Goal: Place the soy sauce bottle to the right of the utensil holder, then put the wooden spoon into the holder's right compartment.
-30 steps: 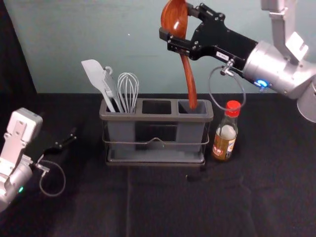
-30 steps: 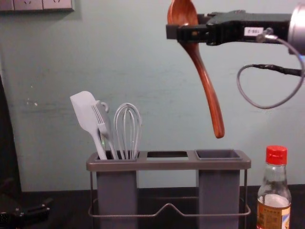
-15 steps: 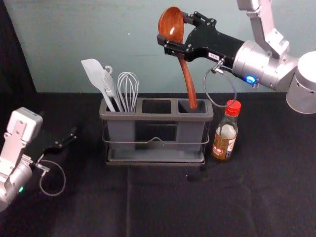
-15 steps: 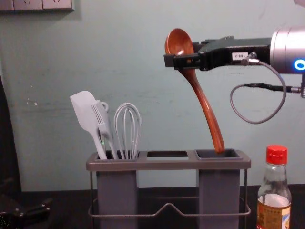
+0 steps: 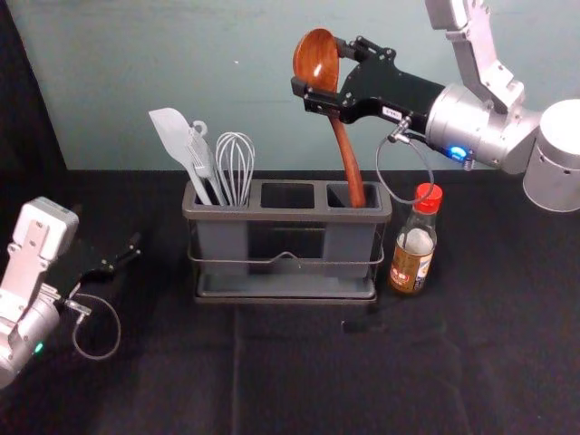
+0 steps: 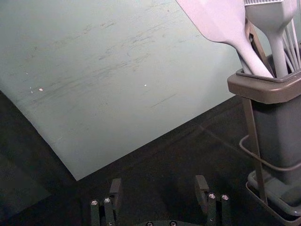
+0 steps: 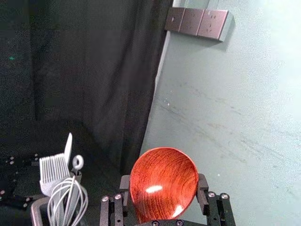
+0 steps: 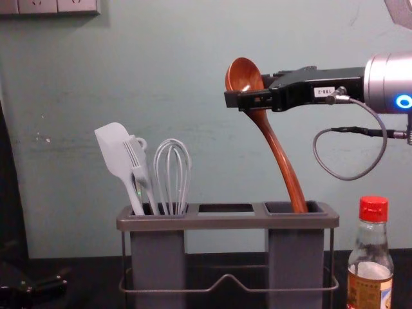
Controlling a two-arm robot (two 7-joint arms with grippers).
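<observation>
One wooden spoon [image 5: 347, 154] is up high with its round part on top and its long handle leaning down. The right pincer [image 5: 317, 68] is above the right side of the holder [image 5: 285, 217], squeezed on the spoon near the round part. The bottom end of the handle is just inside the right slot [image 8: 273, 207] of the holder.

The soy sauce bottle [image 5: 412, 263] stands up straight on the tabletop [image 5: 299, 372]. It is near the holder, on its right side, and has a red cap [image 5: 429, 196].

In the left slot are a spatula [image 5: 172, 136], a brush [image 8: 136, 161] and a whisk [image 5: 236, 163].

The left pincer [image 5: 109, 227] is parked low on the left, well apart from the holder. Its two fingers are spread wide, with nothing between them.
</observation>
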